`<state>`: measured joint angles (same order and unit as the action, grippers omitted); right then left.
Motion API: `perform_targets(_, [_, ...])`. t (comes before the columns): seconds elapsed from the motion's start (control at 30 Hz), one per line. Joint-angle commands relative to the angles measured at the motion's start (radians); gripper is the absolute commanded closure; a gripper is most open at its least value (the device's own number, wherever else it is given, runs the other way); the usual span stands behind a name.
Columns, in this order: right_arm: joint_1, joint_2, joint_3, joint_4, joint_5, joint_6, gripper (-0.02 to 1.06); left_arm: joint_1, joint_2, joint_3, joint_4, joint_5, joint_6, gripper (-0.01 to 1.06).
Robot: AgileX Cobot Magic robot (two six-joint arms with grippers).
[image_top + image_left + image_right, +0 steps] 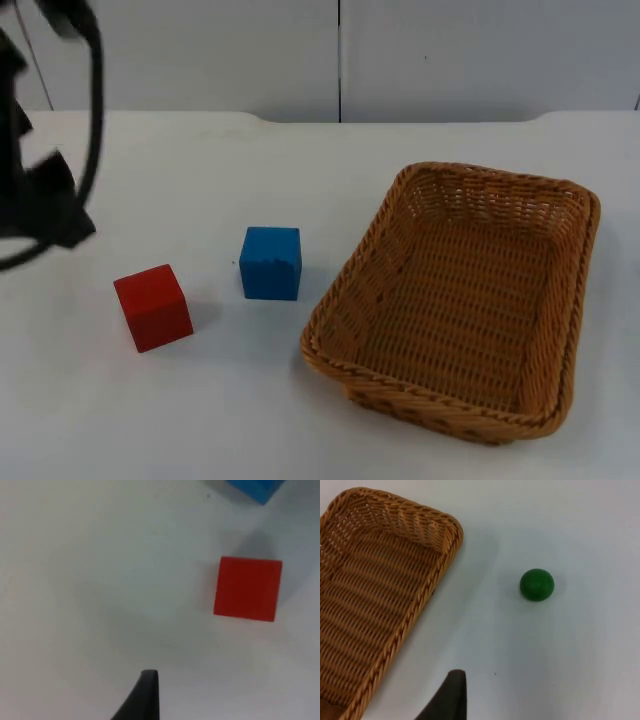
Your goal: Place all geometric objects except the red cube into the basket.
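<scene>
While the left arm (40, 190) hangs over the table's left edge in the top view, we see a red cube (153, 307) resting on the white table top (230, 410), with a blue cube (270, 263) just beside it on the side toward the basket, the two apart and not touching. To their right sits a rectangular wicker basket (340, 300), with nothing visible inside it. From the left wrist view we look down on the red cube (248, 588), with an edge of the blue cube (255, 487) near it, and a black fingertip (145, 695) of the left gripper hovers above bare table apart from both; we cannot tell how its jaws stand. From the right wrist view we find a green ball (537, 584) lying on the table outside the basket (445, 545), near its rim but clear of it. A black fingertip (451, 697) of the right gripper hangs above the table just beside the basket's rim, and again we cannot tell its jaw state.
</scene>
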<state>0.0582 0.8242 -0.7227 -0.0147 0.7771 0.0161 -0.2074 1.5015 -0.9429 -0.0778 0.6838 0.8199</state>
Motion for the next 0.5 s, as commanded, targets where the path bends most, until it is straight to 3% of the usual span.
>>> perform_targets(0.0, [-0.004, -0.003, -0.007, -0.005, -0.007, -0.008, -0.01, -0.007, 0.058, -0.021, 0.02, -0.03, 0.017, 0.09])
perform_targets(0.3, [-0.004, -0.003, -0.007, -0.009, -0.007, -0.008, -0.01, -0.008, 0.342, -0.176, -0.04, -0.005, 0.118, 0.09])
perform_targets(0.47, [-0.004, -0.003, -0.007, -0.009, -0.007, -0.008, -0.01, -0.008, 0.415, -0.191, -0.084, -0.018, 0.167, 0.09])
